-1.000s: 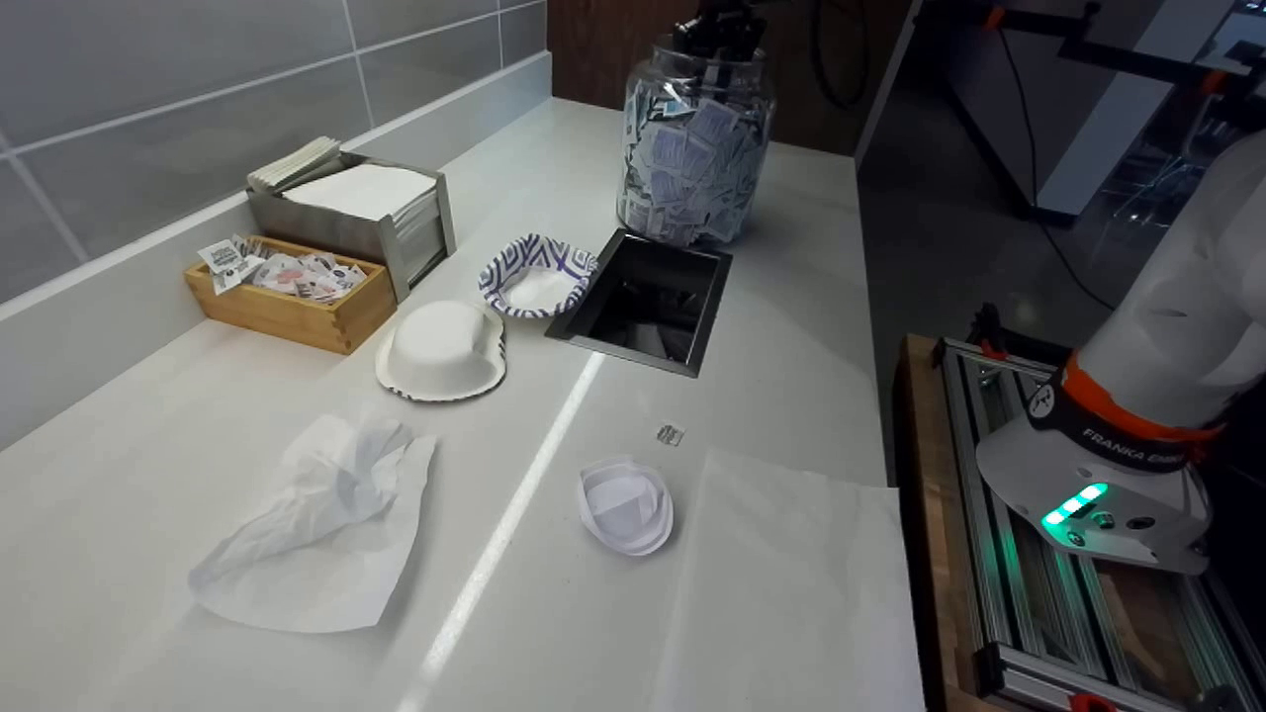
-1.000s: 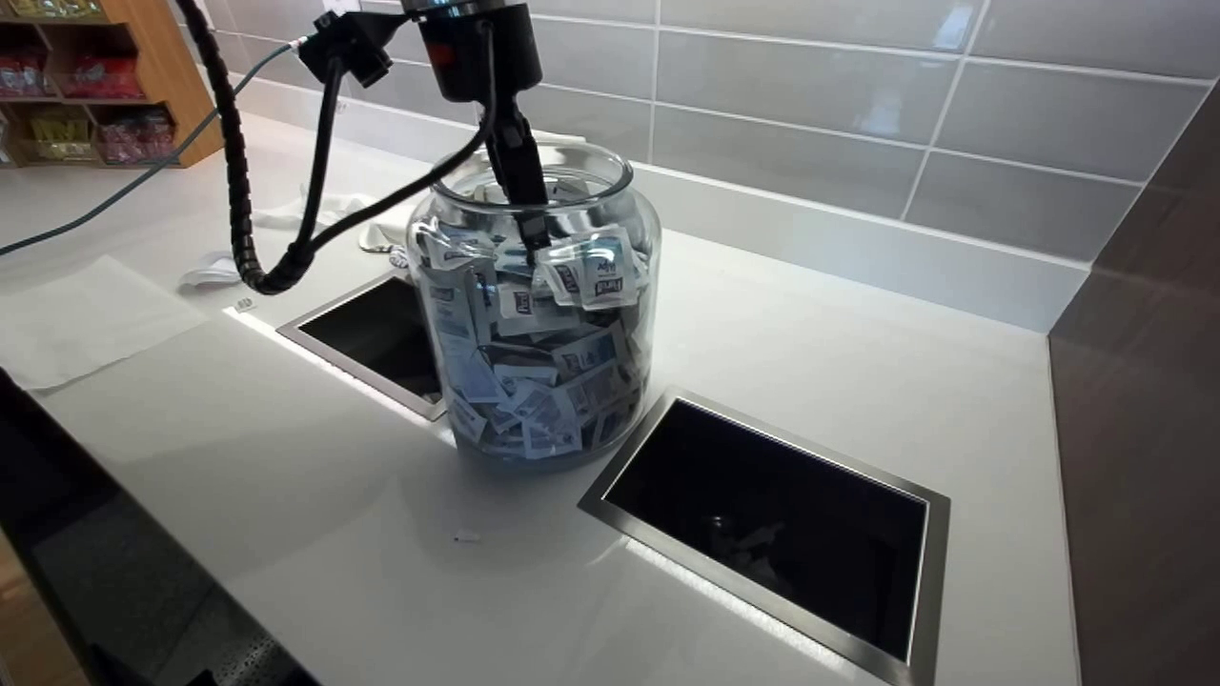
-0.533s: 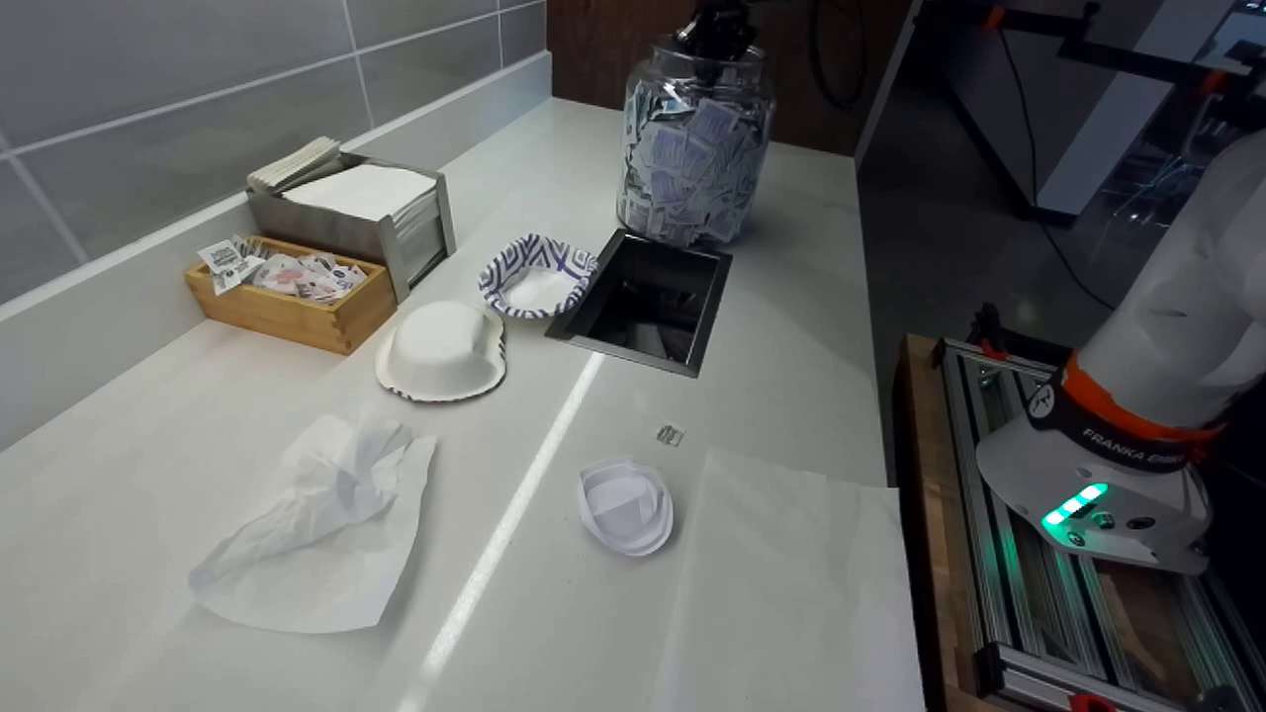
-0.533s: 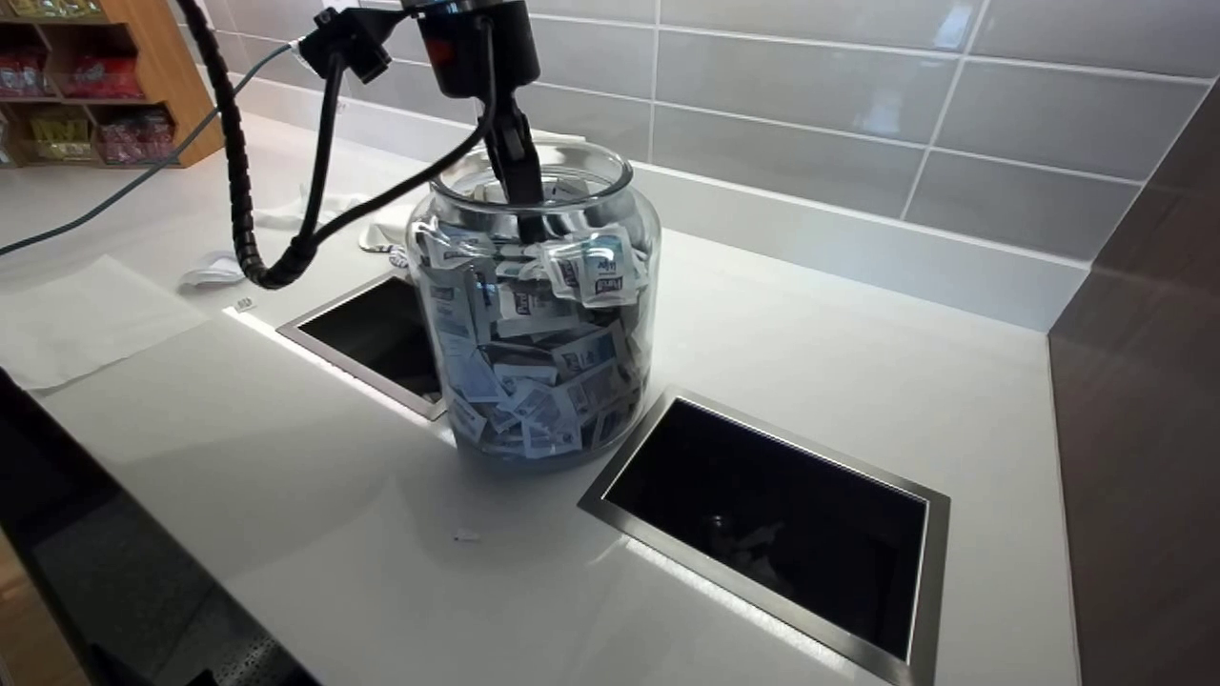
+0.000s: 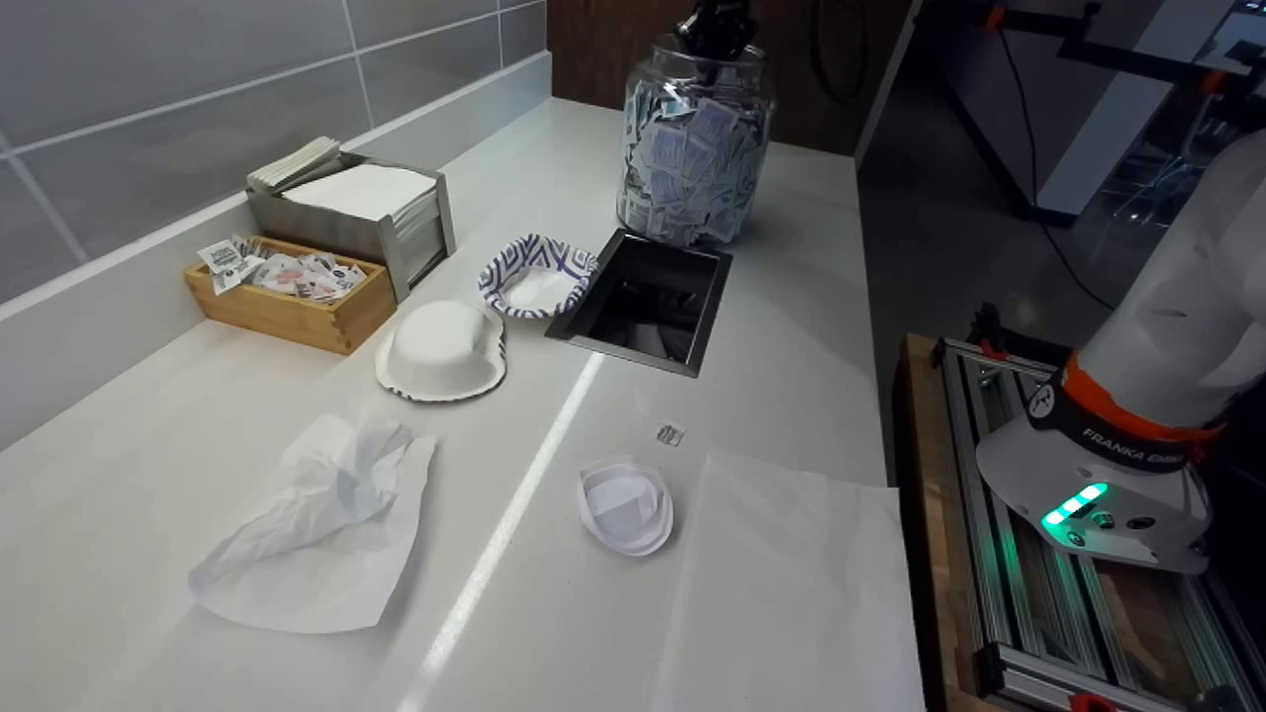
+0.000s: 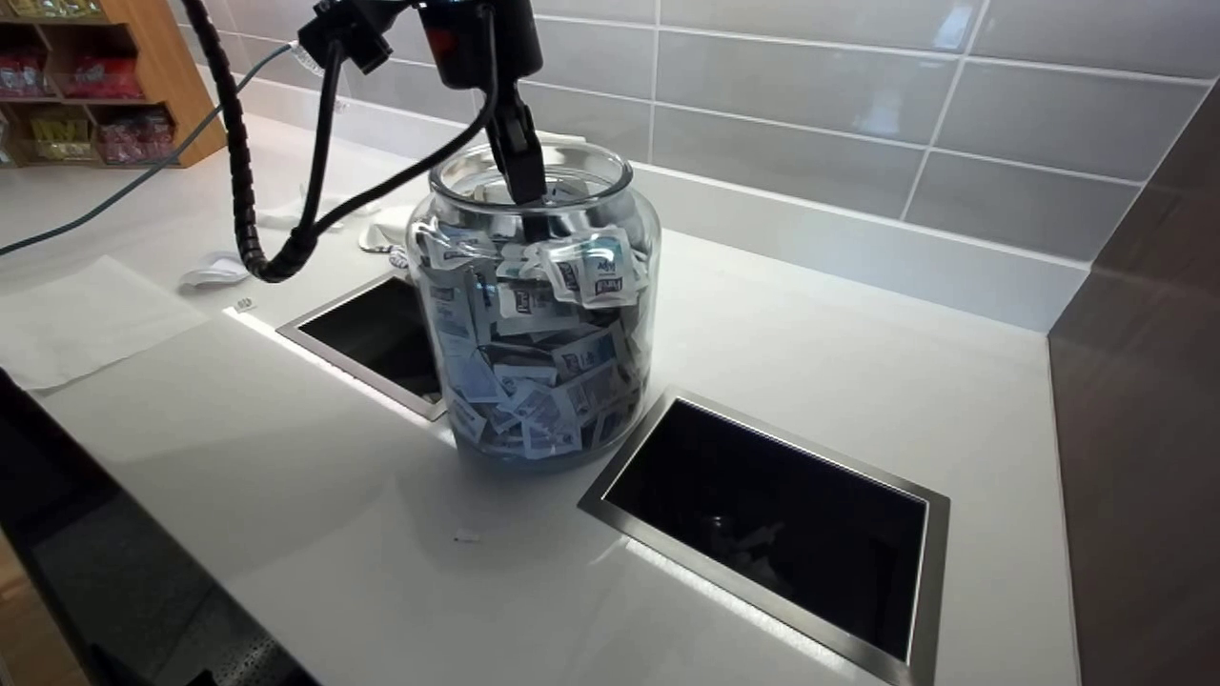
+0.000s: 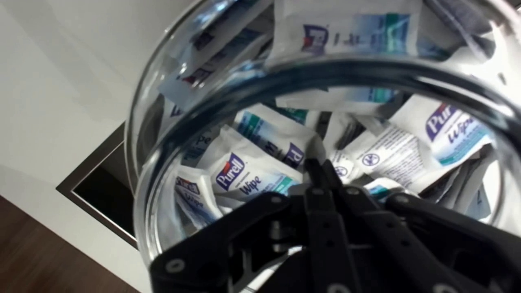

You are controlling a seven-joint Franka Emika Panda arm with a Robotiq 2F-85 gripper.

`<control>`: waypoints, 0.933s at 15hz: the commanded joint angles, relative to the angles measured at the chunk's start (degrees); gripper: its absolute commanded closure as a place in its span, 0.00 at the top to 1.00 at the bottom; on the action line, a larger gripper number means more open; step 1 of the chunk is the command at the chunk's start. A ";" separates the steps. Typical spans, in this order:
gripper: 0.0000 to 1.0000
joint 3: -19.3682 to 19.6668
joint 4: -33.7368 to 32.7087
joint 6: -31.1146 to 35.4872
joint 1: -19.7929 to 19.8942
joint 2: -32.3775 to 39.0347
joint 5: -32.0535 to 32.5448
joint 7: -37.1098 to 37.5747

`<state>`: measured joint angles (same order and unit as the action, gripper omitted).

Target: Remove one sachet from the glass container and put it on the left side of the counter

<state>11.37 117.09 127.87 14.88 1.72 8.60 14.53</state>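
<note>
Gripper inside the glass jar, I have its tips below the rim and its jaws drawn together among the sachets. One sachet with a purple label lies right beside the tips in the wrist view; whether I have pinched it, or anything, I cannot tell.

Facing the tiled wall, I find the jar toward the right end of the counter, between its front and back edges, with the left bin opening just on one side and the right bin opening just on the other.

As I judge it, the reach is done and the pick is the step in hand. Left to do: make sure I hold a single sachet, raise it clear of the rim, carry it past the left bin opening and let go. I take the goal to be the counter's left end, where a paper sheet lies along the front edge and a crumpled napkin lies farther back. A small printed square lies between that sheet and the left bin opening; it is too small to identify, so I do not count it as delivered.
</note>
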 commanded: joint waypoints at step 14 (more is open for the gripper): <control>0.00 0.38 -0.34 -5.46 -0.66 -6.43 2.35 1.58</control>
<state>11.37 115.92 123.73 14.70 -2.33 9.35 14.66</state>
